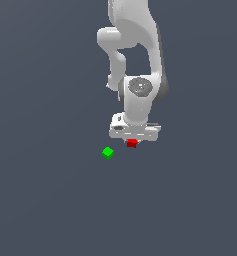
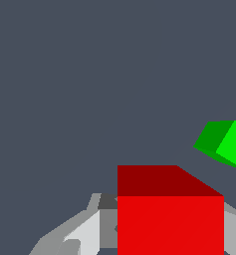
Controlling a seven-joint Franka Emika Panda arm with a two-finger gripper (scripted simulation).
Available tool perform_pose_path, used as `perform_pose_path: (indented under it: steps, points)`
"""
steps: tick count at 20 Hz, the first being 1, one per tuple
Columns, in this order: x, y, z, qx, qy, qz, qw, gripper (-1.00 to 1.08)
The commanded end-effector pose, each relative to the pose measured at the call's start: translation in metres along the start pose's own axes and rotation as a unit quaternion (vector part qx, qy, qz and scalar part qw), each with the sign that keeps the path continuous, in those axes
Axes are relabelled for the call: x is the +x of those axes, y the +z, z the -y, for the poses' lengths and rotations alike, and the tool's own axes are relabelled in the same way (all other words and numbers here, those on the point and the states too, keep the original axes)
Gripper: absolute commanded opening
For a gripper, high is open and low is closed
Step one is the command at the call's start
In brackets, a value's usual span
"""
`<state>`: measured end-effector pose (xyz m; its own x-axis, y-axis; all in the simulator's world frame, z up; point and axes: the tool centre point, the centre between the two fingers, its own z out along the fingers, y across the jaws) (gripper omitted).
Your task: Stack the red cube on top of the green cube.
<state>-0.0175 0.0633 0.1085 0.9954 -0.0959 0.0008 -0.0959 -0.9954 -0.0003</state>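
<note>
The red cube (image 1: 132, 143) sits right under the white hand, between the fingers of my gripper (image 1: 132, 142). In the wrist view the red cube (image 2: 170, 214) fills the space between the two grey fingers (image 2: 84, 234), which lie against its two sides, so my gripper (image 2: 170, 241) looks shut on it. The green cube (image 1: 108, 153) lies alone on the floor, a short way towards the exterior view's left of the red cube and slightly nearer the camera. It also shows in the wrist view (image 2: 223, 143), apart from the red cube. I cannot tell whether the red cube is off the floor.
A plain dark grey-blue floor (image 1: 50, 200) surrounds the two cubes. The white arm (image 1: 135, 45) rises above the gripper towards the top of the exterior view.
</note>
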Motion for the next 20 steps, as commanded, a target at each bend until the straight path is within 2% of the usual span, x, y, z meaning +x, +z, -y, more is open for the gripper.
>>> perform_pose_path:
  steps: [1,10,14,20]
  points:
    - [0.0,-0.008,0.0,0.0,0.0,0.0,1.0,-1.0]
    - [0.002,-0.005,-0.01,0.0,0.0,0.0,1.0,-1.0]
    - [0.007,0.006,-0.031,0.0,0.0,0.0,1.0,-1.0]
    - [0.017,0.03,-0.08,0.0,0.0,0.0,1.0,-1.0]
